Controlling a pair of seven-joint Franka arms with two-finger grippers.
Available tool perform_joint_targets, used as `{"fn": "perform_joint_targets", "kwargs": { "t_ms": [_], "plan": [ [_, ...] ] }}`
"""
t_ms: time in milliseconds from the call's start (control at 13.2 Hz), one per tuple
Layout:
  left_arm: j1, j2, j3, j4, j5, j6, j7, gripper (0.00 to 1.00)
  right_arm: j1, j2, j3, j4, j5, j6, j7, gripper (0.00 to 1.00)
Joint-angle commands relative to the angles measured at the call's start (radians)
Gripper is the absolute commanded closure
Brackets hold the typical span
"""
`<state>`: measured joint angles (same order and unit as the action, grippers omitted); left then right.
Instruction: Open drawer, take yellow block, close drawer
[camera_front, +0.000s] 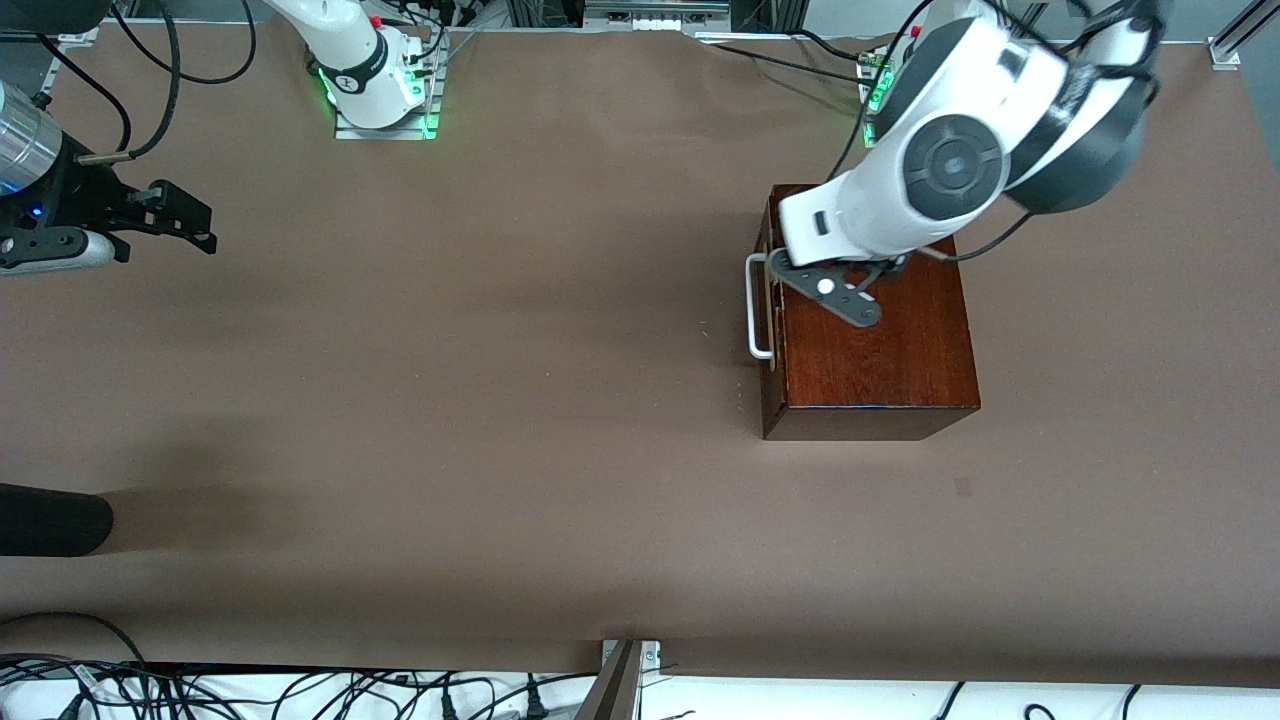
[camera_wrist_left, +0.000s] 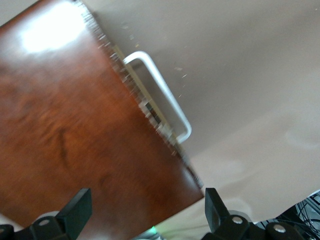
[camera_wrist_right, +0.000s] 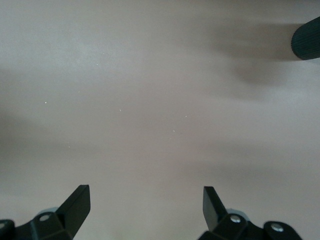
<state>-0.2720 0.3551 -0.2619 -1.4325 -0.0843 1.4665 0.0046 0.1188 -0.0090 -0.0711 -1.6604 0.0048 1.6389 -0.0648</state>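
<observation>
The mahogany box (camera_front: 880, 350) stands toward the left arm's end of the table. Its drawer (camera_front: 768, 300) is slid fully in, and the white bar handle (camera_front: 753, 305) faces the right arm's end. The yellow block is out of view. My left gripper (camera_wrist_left: 145, 197) is open and empty. It hangs over the box top (camera_wrist_left: 65, 125), near the handle (camera_wrist_left: 165, 97); in the front view the arm's wrist hides most of it. My right gripper (camera_front: 205, 225) is open and empty, waiting above bare table (camera_wrist_right: 160, 125) at the right arm's end.
A black rounded object (camera_front: 50, 520) lies at the table edge at the right arm's end, nearer to the front camera; it also shows in the right wrist view (camera_wrist_right: 307, 40). Cables run along the table's edges. A brown cloth (camera_front: 500, 400) covers the table.
</observation>
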Motion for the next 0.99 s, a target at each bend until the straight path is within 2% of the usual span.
{"fn": "perform_joint_targets", "kwargs": {
  "t_ms": [0, 152, 379, 531, 910],
  "plan": [
    [-0.054, 0.100, 0.007, 0.060, 0.005, 0.076, -0.121, 0.00, -0.013, 0.007, 0.010, 0.024, -0.009, -0.017, 0.003, 0.00],
    [-0.123, 0.143, 0.012, 0.060, 0.036, 0.156, -0.271, 0.00, -0.013, 0.007, 0.010, 0.024, -0.008, -0.017, 0.003, 0.00],
    [-0.222, 0.189, 0.012, 0.060, 0.130, 0.195, -0.536, 0.00, -0.013, 0.007, 0.010, 0.024, -0.009, -0.017, 0.003, 0.00],
    [-0.246, 0.211, 0.009, 0.058, 0.205, 0.199, -0.668, 0.00, -0.013, 0.007, 0.011, 0.024, -0.008, -0.017, 0.003, 0.00],
    [-0.243, 0.237, 0.012, 0.031, 0.322, 0.232, -0.752, 0.00, -0.013, 0.007, 0.010, 0.024, -0.008, -0.017, 0.002, 0.00]
  ]
}}
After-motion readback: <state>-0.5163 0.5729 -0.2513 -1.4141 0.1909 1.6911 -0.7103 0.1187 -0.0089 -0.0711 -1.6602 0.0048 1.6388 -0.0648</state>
